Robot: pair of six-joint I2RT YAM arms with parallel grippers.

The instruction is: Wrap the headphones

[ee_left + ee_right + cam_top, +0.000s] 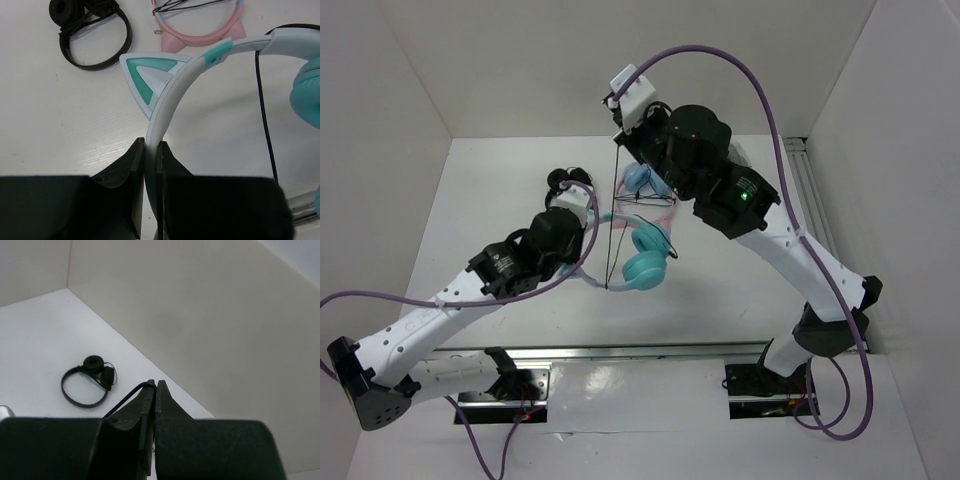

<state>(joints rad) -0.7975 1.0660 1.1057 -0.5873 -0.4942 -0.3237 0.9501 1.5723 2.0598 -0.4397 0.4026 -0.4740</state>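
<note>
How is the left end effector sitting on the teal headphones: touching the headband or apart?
Touching. The left wrist view shows the left end effector shut on the headphones at the white headband, no gap either side.

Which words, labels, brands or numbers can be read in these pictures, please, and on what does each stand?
No text can be read.
Faint print on the left arm's black motor housing: too small to read.
Teal cat-ear headphones, pink-banded headphones, small black headphones: no lettering visible.
</note>
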